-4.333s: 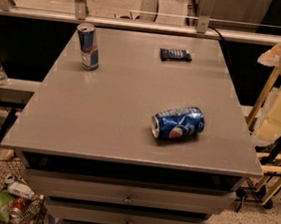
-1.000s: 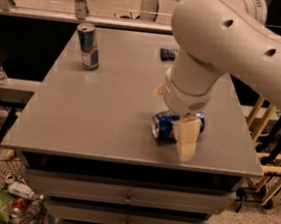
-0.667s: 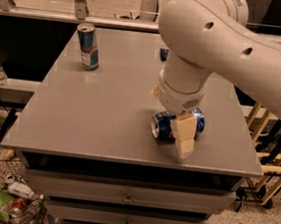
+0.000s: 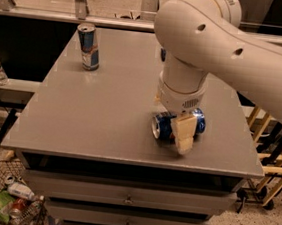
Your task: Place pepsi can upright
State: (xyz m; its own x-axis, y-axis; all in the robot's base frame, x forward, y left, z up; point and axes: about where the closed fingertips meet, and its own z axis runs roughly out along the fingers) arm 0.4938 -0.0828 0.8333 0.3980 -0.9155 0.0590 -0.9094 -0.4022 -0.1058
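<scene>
Gripper (image 4: 183, 134) down over stout deep-blue pepsi can (image 4: 163, 126) lying sideways on grey worktop (image 4: 105, 116), presumably to stand it up; clamped or not, can't tell

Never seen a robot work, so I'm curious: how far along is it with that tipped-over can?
Reaching looks done: the pincer sits over the soda can, which lies on its side on the table. Gripping seems in hand. Standing it upright is left.

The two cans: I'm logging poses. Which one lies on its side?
The pepsi can, the stout deep-blue one at the gripper, lies on its side; the taller energy drink can stands upright at the far left.
</scene>
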